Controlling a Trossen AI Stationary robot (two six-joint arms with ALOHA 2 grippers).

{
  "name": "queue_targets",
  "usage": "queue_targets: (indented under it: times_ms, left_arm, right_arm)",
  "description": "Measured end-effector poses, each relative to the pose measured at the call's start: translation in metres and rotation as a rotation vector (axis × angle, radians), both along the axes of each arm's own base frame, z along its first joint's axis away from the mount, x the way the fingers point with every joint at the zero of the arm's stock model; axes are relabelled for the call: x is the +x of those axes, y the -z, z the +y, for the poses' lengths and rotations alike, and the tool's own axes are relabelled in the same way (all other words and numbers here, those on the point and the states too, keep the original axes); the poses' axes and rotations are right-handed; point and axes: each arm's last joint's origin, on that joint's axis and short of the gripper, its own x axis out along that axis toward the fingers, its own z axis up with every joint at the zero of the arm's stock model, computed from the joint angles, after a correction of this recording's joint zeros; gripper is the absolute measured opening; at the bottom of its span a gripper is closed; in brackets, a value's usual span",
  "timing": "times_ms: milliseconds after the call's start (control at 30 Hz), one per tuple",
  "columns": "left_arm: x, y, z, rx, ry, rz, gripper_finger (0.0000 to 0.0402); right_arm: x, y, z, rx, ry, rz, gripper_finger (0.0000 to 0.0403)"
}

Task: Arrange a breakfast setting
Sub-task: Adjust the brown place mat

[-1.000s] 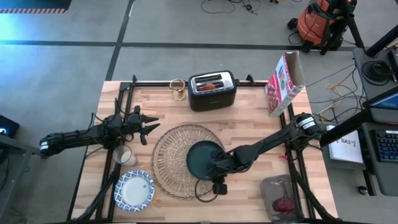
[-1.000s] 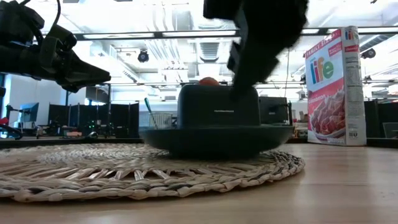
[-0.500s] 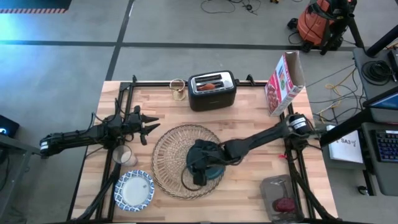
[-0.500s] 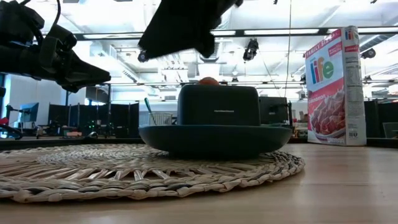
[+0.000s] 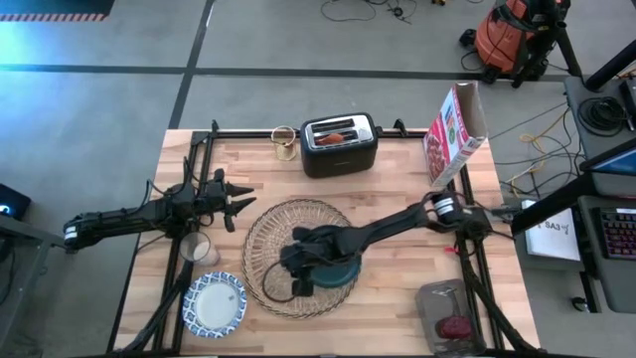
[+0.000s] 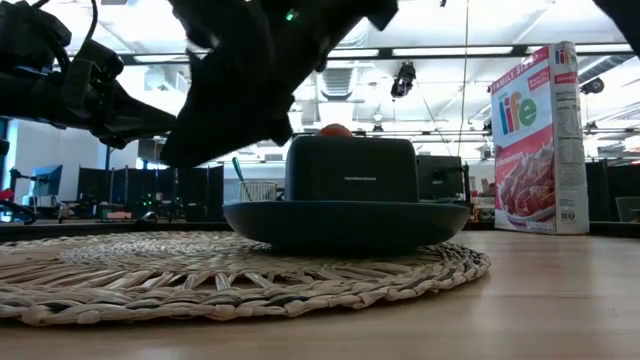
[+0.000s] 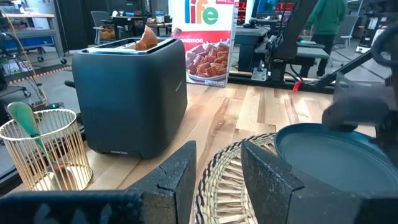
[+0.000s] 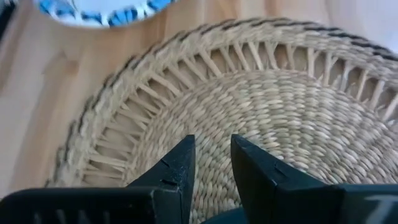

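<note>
You have one woven straw placemat [image 5: 293,257] on the bench [image 5: 397,194], and I place the rest from it. One dark teal plate [image 5: 336,270] sits on the mat's right half, nothing on it. One blue-and-white bowl [image 5: 215,304] lies on the bench just off the mat's lower-left edge; it looks empty. One small clear glass [image 5: 197,249] stands just left of the mat, also looking empty. One black toaster [image 5: 339,145] stands beyond the mat's far edge with a brown piece [image 7: 147,38] poking out of a slot. One wire cup [image 5: 284,142] beside the toaster holds a green utensil [image 7: 23,118]. One cereal box [image 5: 453,132] stands far right of the mat. One clear tray [image 5: 448,316], off the mat's lower right, holds something dark red.

Your right gripper [image 8: 210,163] hovers over the middle of the mat, just left of the plate, fingers [image 8: 177,165] a narrow gap apart, gripping nothing. Your left gripper [image 5: 238,200] waits above the bench left of the mat's far edge, fingers parted, gripping nothing.
</note>
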Motion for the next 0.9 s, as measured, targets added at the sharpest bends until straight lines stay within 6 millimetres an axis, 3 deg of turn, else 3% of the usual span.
queue_targets:
  times_ms: [467,600,900]
  left_arm:
    - [0.0,0.0,0.0,0.0,0.0,0.0,0.0112]
    - [0.0,0.0,0.0,0.0,0.0,0.0,0.0112]
    - [0.0,0.0,0.0,-0.001,0.0,0.003,0.0112]
  right_arm:
    - [0.035,0.02,0.008,-0.009,-0.105,0.142,0.0068]
    - [0.038,0.031,0.01,0.003,-0.117,0.187,0.0068]
    - [0.032,0.031,0.008,-0.011,-0.116,0.257,0.0068]
